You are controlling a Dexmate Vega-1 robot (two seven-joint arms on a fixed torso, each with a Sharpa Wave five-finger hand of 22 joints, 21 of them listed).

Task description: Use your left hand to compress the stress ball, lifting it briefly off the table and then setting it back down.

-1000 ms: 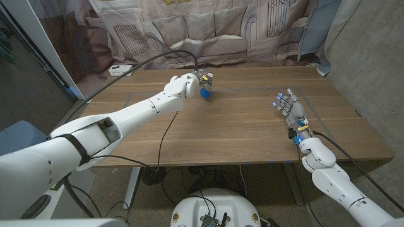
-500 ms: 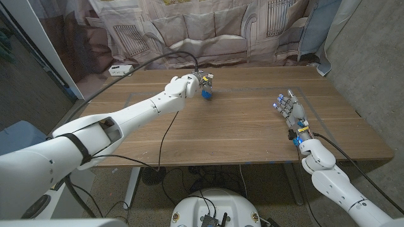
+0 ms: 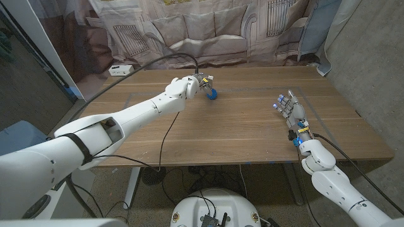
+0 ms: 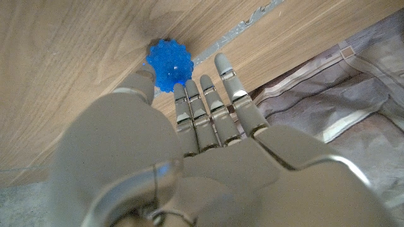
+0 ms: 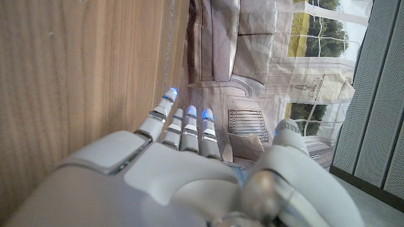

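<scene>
Stress ball (image 3: 213, 94) sits on the bench (image 3: 240, 132) just beyond the left hand (image 3: 197, 84), whose fingers (image 4: 222, 94) are extended and parted, gripping nothing, the ball at their tips; right hand (image 3: 291, 113) is well apart, likewise empty.

stress ball (image 4: 169, 63): blue, knobbly, translucent rubbery | table (image 3: 240, 126): matt wood grain | left hand (image 4: 208, 120): smooth grey plastic

Stress ball (image 3: 213, 94) on table (image 3: 240, 132) (far side), beside left hand (image 3: 201, 82).
</scene>
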